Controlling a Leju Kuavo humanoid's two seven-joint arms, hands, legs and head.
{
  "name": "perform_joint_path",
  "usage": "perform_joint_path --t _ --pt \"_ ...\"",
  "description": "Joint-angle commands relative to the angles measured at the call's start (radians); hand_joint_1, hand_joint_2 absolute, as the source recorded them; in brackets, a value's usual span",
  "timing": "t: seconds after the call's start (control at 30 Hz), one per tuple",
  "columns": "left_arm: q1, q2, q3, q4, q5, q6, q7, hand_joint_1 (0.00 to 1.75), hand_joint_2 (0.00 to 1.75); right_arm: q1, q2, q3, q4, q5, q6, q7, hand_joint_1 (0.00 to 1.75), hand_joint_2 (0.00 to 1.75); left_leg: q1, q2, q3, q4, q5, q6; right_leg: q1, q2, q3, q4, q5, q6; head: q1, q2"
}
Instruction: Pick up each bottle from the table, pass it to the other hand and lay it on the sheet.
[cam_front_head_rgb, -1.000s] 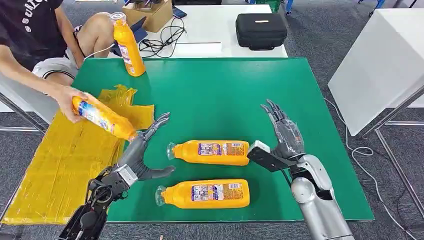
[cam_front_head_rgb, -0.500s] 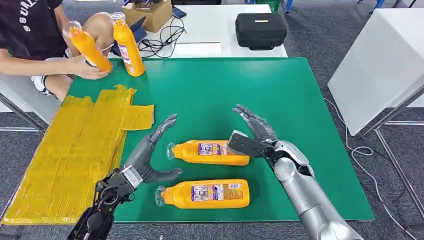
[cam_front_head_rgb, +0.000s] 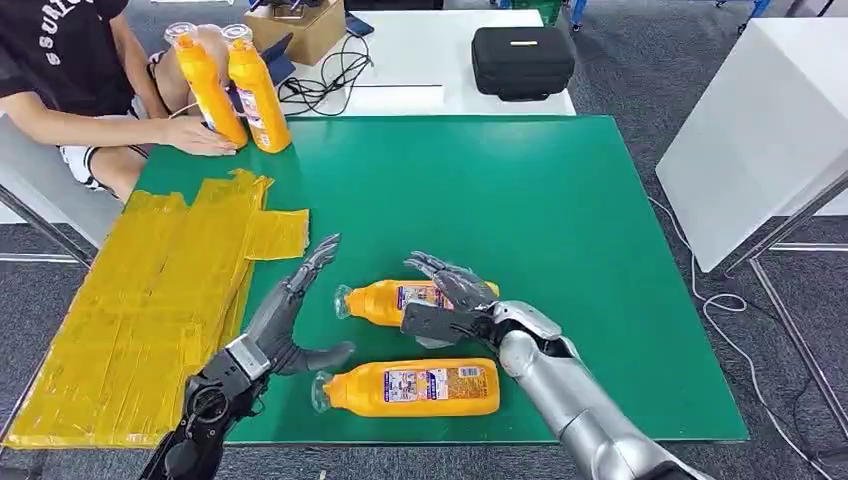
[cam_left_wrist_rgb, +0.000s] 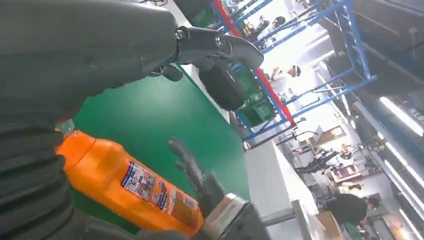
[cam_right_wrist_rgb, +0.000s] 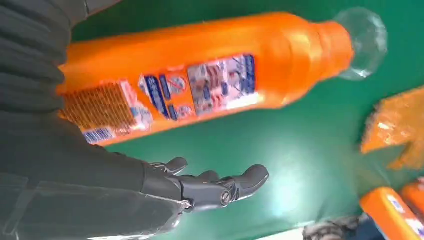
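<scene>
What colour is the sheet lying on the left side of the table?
Yellow. The sheet shows best in the head view.

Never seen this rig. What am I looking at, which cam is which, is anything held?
It is a two-legged humanoid robot with a silver right arm, a black left arm and many-fingered hands. The wide picture is from its head, looking down at a green table. The other two come from cameras at each wrist, so they look turned.

Two orange bottles lie on the table: the farther bottle and the nearer bottle. A yellow sheet lies at the left.

The right hand is spread over the farther bottle, not closed on it. The left hand is open beside both, holding nothing.

A seated person's hand rests at two upright bottles in the far left corner.
</scene>
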Motion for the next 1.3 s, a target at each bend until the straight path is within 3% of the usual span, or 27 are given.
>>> perform_joint_path --t 0.03,0.27,0.7,1.3 --pt "-0.022 -0.018 0.061 0.014 0.027 -0.017 0.011 0.00 1.75 -0.019 -0.009 0.075 0.104 0.050 -0.050 0.077 0.00 1.75 0.001 0.000 0.004 0.000 -0.002 -0.001 0.001 -0.002 0.005 -0.002 -0.001 0.001 0.000 0.000" --pt "-0.046 -0.013 0.038 0.058 0.036 -0.016 0.010 0.00 1.75 -0.019 -0.003 0.051 0.148 0.190 -0.160 0.233 0.00 1.75 0.001 -0.001 0.005 0.000 -0.002 -0.001 0.001 -0.003 0.006 -0.002 -0.002 0.001 0.000 0.000" --pt "-0.078 -0.028 -0.023 0.091 0.018 0.005 0.021 0.00 1.75 -0.052 0.046 -0.065 0.229 0.220 -0.232 0.258 0.00 1.75 0.000 -0.001 0.002 0.000 -0.001 0.000 0.000 -0.002 0.002 -0.001 -0.001 0.001 0.000 0.000" --pt "-0.069 -0.039 -0.042 0.050 -0.009 0.041 0.037 0.00 1.75 -0.076 0.069 -0.084 0.310 0.256 -0.212 0.289 0.00 1.75 0.000 0.000 0.003 0.000 -0.001 0.000 0.000 -0.002 0.003 -0.001 -0.001 0.001 0.000 0.000"
